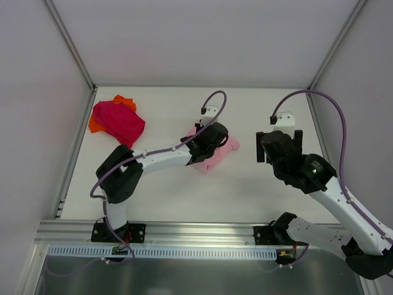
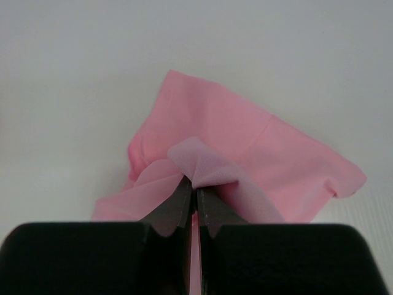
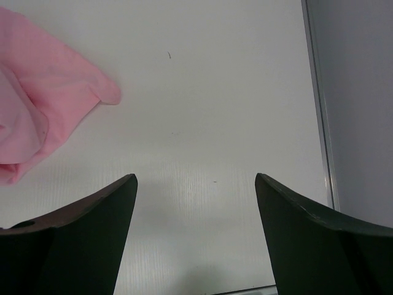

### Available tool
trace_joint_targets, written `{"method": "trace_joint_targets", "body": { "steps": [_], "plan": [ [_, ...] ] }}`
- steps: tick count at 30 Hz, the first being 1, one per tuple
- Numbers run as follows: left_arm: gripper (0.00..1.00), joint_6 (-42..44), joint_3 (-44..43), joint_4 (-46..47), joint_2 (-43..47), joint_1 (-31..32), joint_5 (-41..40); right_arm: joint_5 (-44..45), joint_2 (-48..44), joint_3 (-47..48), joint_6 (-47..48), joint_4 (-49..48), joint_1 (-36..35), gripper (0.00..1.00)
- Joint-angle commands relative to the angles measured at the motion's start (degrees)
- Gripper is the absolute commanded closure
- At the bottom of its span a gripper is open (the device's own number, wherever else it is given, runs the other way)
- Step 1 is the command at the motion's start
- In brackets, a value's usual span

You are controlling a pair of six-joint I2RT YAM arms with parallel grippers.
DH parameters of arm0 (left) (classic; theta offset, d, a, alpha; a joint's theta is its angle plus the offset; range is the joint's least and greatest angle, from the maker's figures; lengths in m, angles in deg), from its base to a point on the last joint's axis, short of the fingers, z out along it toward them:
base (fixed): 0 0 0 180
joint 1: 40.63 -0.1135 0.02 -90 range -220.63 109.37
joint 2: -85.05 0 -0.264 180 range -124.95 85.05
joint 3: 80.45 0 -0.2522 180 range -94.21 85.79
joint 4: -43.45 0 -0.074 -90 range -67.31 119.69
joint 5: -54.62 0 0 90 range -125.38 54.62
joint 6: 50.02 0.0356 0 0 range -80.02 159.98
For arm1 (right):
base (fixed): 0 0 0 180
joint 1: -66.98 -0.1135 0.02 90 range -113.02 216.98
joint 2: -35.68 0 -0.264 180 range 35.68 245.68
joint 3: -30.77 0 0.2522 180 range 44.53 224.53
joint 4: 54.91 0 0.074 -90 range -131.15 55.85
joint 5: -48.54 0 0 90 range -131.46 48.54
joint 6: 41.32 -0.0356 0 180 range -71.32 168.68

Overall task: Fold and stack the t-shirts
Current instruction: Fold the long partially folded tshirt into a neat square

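The light pink t-shirt (image 1: 215, 157) lies crumpled at the table's middle, mostly under my left gripper (image 1: 206, 140). In the left wrist view my left gripper (image 2: 196, 192) is shut on a fold of the light pink t-shirt (image 2: 245, 144). The magenta t-shirt (image 1: 120, 120) lies bunched at the far left on top of the orange t-shirt (image 1: 124, 101), which shows only at its edges. My right gripper (image 1: 279, 146) is open and empty to the right of the pink shirt. In the right wrist view my right gripper (image 3: 195, 184) hangs over bare table, with the pink shirt (image 3: 43, 104) at the left.
White walls enclose the table on three sides. A metal rail (image 3: 319, 123) runs along the right edge of the table. Purple cables (image 1: 334, 117) loop above both arms.
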Motion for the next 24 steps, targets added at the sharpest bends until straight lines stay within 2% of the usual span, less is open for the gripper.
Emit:
{"method": "trace_joint_targets", "body": {
  "steps": [1, 15, 21, 22, 23, 24],
  "plan": [
    [1.0, 1.68, -7.96, -1.62, -6.25, -1.83, 4.35, -0.96, -2.82, 0.13, -0.8, -0.15, 0.19, 0.18],
    [1.0, 3.71, -27.73, -6.8, -20.59, -4.03, 7.69, -0.87, -4.05, -2.86, -1.51, 0.9, -0.34, 0.19],
    [1.0, 1.95, -33.1, -11.45, -28.14, -6.13, 11.38, -1.22, -4.5, -2.95, -1.42, 0.82, -0.43, 0.2],
    [0.98, 1.78, -33.81, -12.16, -28.77, -6.23, 11.82, -1.22, -4.49, -3.04, -1.42, 0.73, -0.51, 0.2],
    [0.65, 2.04, -34.95, -13.12, -29.38, -6.4, 13.39, -1.39, -4.41, -3.21, -1.42, 0.38, -0.6, 0.19],
    [0.45, 2.04, -35.74, -14.0, -30.52, -6.49, 13.76, -1.57, -4.23, -3.3, -1.33, 0.2, -0.6, 0.2]
  ]
}}
